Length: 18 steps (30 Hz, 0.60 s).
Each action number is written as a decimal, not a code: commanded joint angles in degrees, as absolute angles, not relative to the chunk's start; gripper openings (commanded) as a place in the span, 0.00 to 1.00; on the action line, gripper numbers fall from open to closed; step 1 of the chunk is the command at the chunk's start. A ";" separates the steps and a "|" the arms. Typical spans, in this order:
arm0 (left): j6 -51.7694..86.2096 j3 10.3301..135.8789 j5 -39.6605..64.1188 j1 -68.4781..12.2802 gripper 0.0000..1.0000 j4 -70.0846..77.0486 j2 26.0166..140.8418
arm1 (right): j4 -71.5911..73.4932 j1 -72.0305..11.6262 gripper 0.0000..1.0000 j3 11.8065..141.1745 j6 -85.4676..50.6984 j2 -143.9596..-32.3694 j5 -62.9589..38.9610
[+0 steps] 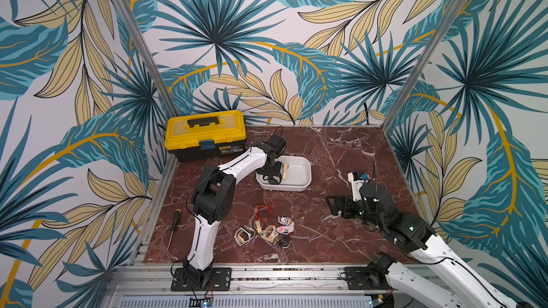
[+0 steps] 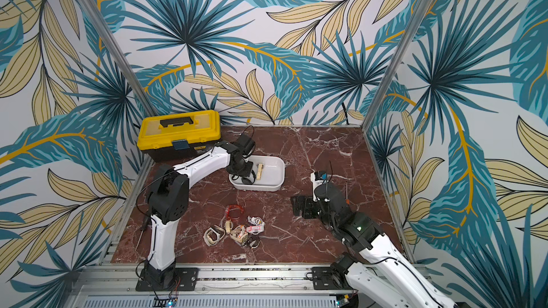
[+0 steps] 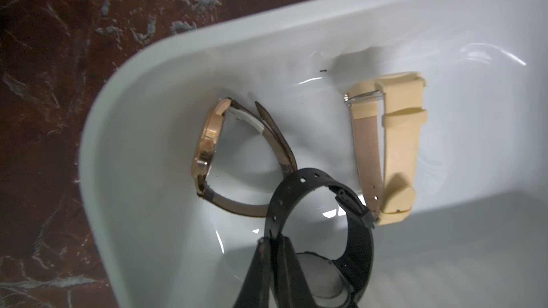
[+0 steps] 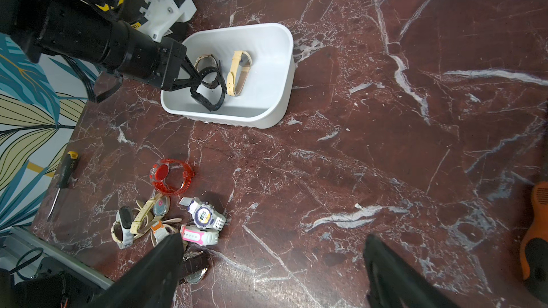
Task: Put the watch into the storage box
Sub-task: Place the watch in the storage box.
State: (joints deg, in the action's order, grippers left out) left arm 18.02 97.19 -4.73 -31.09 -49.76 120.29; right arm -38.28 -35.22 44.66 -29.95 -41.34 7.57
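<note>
Loosening the left gripper (image 3: 271,240) on the strap of the black watch (image 3: 308,173), the band still between its fingers close to the case. Dangling that watch inside the storage box (image 4: 277,54), at the box's end nearest the desk's left edge; not managing to tell whether touching the box floor or hanging just clear of it. Sharing the box with 2 others lying on its floor: a rose-gold watch (image 3: 207,143) just beside the black loop and a cream watch (image 3: 400,143) nearer the box's middle. Holding the right gripper (image 4: 272,238) spread wide and empty above the desk (image 1: 341,155), toward its right edge.

Judging the black watch as light, with a soft, bendy strap buckled into a loop, a hard case and probably a scratchable glass. Rating the strap as the best place to grip: thin enough for the jaws and likely less slippery than the round, smooth case. Expecting some swinging and flopping of the loop on letting go, so favouring a low release, clear of the rose-gold case.

Struggling to read the black dial, half covered by the fingers (image 3: 255,277) in the left wrist view. Barely separating the watch from the gripper in both top views. Seeing only 2 fingertips of the right gripper in its own wrist view. Failing to count the heap of watches (image 4: 160,223) near the desk's front edge, tangled together, with 1 dark one partly under a fingertip. Catching only part of an orange-handled tool (image 4: 536,232) by the desk's right edge.
</note>
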 commanded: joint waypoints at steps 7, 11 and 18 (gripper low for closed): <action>19.07 94.45 -5.01 -31.58 0.27 -47.31 120.45 | -37.18 -35.16 0.97 42.89 -29.69 -41.49 7.17; 19.59 93.80 -4.51 -31.73 0.38 -47.07 117.87 | -36.44 -35.22 0.97 42.33 -29.90 -41.71 6.75; 20.42 89.91 -4.57 -33.13 0.65 -44.68 107.62 | -30.86 -35.29 0.97 40.01 -29.84 -44.40 -0.36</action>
State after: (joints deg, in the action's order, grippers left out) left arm 20.18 92.31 -4.71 -32.40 -47.13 115.26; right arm -34.83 -35.22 41.87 -29.98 -43.20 4.38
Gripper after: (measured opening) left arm 0.619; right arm 0.969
